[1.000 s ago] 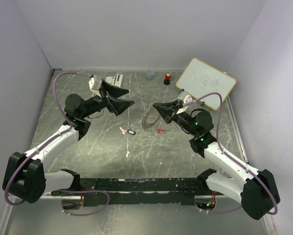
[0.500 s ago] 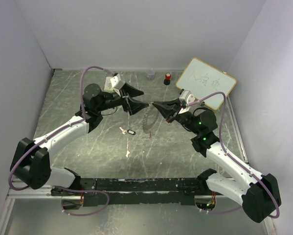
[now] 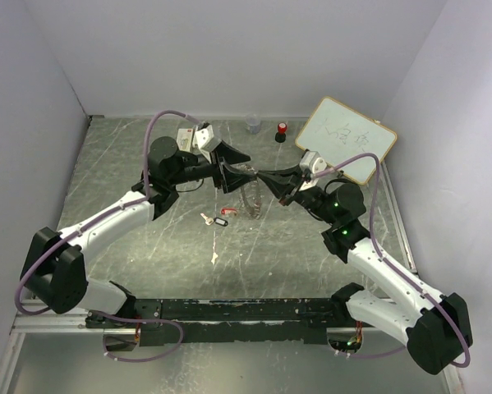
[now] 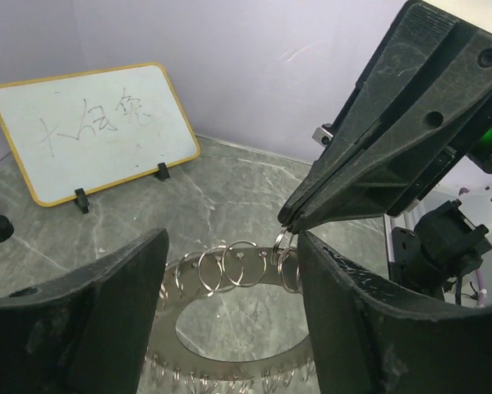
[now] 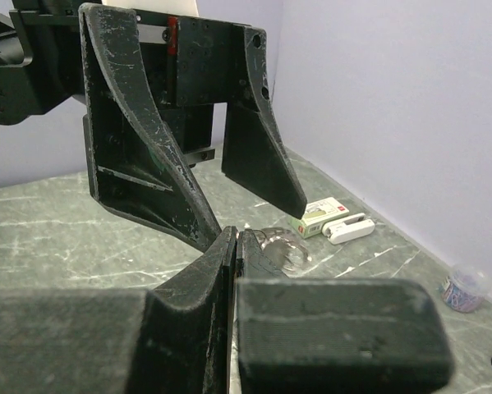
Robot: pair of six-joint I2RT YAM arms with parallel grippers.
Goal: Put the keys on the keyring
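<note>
The right gripper (image 3: 262,176) is squeezed shut on the top edge of the keyring (image 3: 250,199). The keyring is a big, thin, dark-grey metal ring with lots of little wire loops sticking out all round it. It hangs down from those closed fingers, near the middle of the grey-green marbled table (image 3: 311,254). I cannot tell if its bottom edge touches the table.

The left gripper (image 3: 244,174) comes in from the other side, nose to nose with the right gripper. Its two black fingers (image 4: 89,320) are spread wide apart. In the left wrist view the loopy top of the keyring sits in the gap between them. The tip of the right gripper pinches the ring just beside one of those open fingers. I cannot tell if the left fingers touch the ring.

One small silver key lies loose on the table, just to the left of the keyring and below the left gripper. It is the black-headed key (image 3: 220,221). The red-headed key (image 3: 228,211) is on the keyring.

At the far right a white board with a tan frame (image 3: 346,138) stands tilted. Near it are a small black cylinder with a red top (image 3: 282,131) and a little clear cup (image 3: 253,125). A small white and green box (image 5: 319,217) lies at the back of the table.
</note>
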